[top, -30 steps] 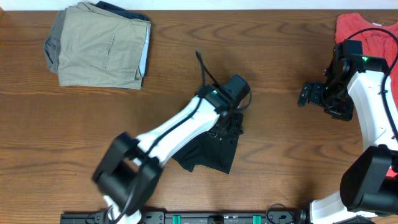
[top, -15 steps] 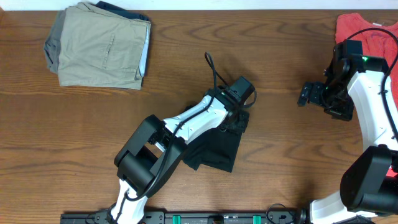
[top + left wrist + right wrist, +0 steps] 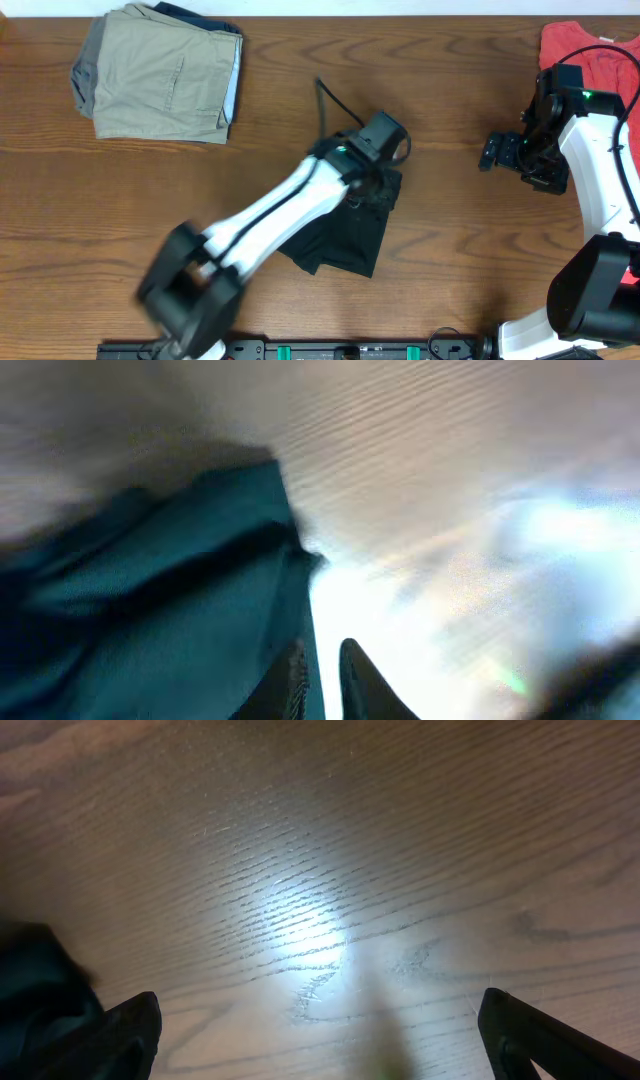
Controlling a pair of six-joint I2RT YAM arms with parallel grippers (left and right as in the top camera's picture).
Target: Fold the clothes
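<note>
1. Overhead: the left gripper (image 3: 372, 182) has swung slightly back above the clothes (image 3: 345, 235), which stay bunched mid-table, so folding is hardly begun. There is one black garment, one khaki pile (image 3: 160, 75), one red top (image 3: 590, 55) and two arms.
2. Left wrist: its fingers (image 3: 365, 680) are nearly together, seemingly pinching the blurred fabric edge.
3. Right wrist: the right gripper (image 3: 330, 1050) is spread wide over bare table (image 3: 300, 870) and holds nothing.

Looks like a robotics lab: two white-and-black arms (image 3: 290, 200) at a wooden table (image 3: 450, 90), a black rail (image 3: 350, 351) along the frame's bottom.
</note>
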